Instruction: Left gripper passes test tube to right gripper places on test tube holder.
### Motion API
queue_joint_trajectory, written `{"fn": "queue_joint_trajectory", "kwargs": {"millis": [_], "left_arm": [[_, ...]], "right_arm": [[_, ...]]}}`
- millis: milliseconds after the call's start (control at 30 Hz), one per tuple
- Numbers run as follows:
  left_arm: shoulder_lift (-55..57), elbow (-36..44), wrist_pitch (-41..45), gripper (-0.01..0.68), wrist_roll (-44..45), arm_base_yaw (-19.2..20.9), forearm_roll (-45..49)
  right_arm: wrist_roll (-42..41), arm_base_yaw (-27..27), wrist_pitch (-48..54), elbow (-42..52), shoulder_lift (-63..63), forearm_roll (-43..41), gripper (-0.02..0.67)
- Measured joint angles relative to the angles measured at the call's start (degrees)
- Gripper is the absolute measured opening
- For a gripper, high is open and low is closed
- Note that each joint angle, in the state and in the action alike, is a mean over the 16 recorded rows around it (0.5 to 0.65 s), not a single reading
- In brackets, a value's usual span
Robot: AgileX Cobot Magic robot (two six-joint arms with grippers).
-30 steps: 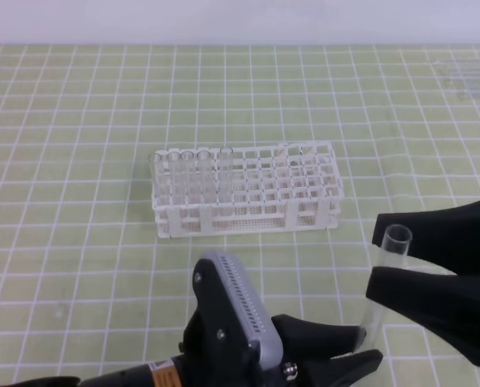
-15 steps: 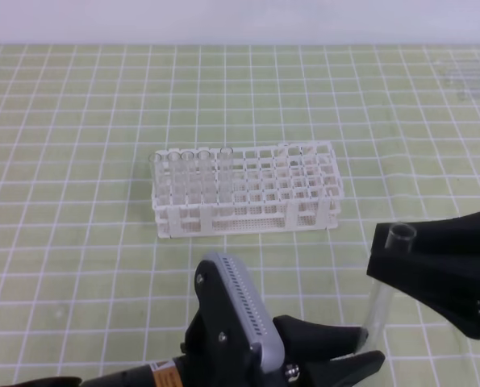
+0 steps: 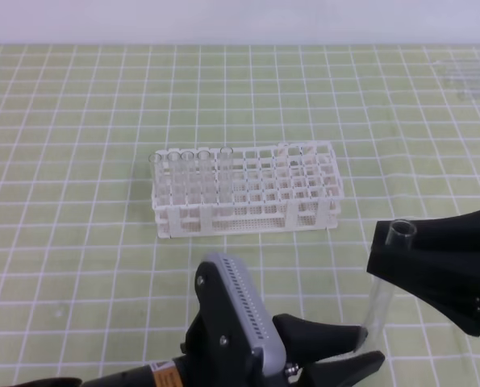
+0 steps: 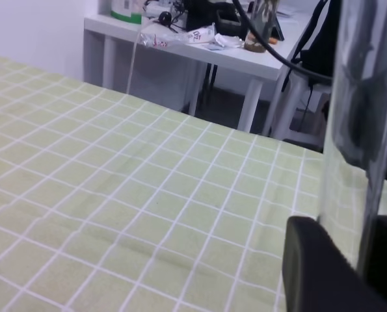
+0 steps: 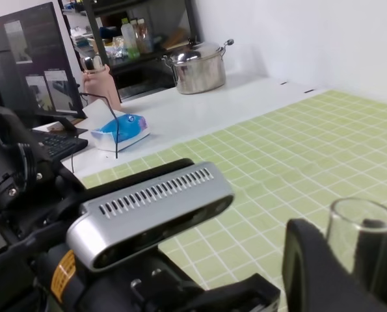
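The test tube [image 3: 381, 294] stands upright in the air at the front right, open rim up. My right gripper [image 3: 378, 251] is shut on its upper part, just below the rim. The tube's rim [image 5: 362, 218] shows between the right gripper's fingers [image 5: 310, 266]. My left gripper [image 3: 367, 347] comes in from the bottom edge with its fingers closed around the tube's lower end. In the left wrist view the tube [image 4: 349, 143] rises between the fingers [image 4: 310, 260]. The white test tube holder [image 3: 304, 211] stands on the mat behind, apart from both grippers.
Several clear tubes [image 3: 189, 173] fill the holder's left end. A faint clear object [image 3: 469, 76] lies at the far right back. The left arm's grey ribbed module [image 3: 241, 310] rises in front of the holder. A green gridded mat [image 3: 78, 161] covers the table.
The right gripper's fingers, apart around the tube a second ago, have closed on its upper part. The left gripper and the tube have barely moved.
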Motion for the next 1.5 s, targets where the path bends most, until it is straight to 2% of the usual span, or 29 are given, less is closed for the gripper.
{"fn": "queue_joint_trajectory", "kwargs": {"millis": [367,567,700,867,1233,1400,1500], "left_arm": [[-0.5,0.0,0.4,0.423,1.6,0.2,-0.6],[-4.2,0.0,4.8,0.452,3.2,1.8,-0.8],[-9.2,0.0,11.6,0.444,4.3,4.0,-0.9],[-18.1,0.0,22.2,0.350,5.1,7.2,-0.2],[-38.7,0.2,43.8,0.048,4.4,10.7,3.0],[-47.6,1.6,50.7,0.000,1.5,10.9,4.7],[-53.2,3.0,54.0,0.000,-1.4,10.9,5.9]], "right_arm": [[-0.2,0.0,-2.4,-2.3,0.0,-1.7,0.105],[-0.4,0.0,-7.8,-4.0,0.0,-2.3,0.104],[-0.7,0.0,-11.9,-4.6,0.0,-2.5,0.104],[-1.0,0.0,-15.2,-4.9,0.4,-2.0,0.104],[-4.4,0.0,-12.6,-5.3,4.1,2.2,0.104],[-6.9,0.0,-10.2,-6.2,6.0,3.7,0.104],[-8.3,0.0,-9.2,-6.9,6.7,4.2,0.104]]}}
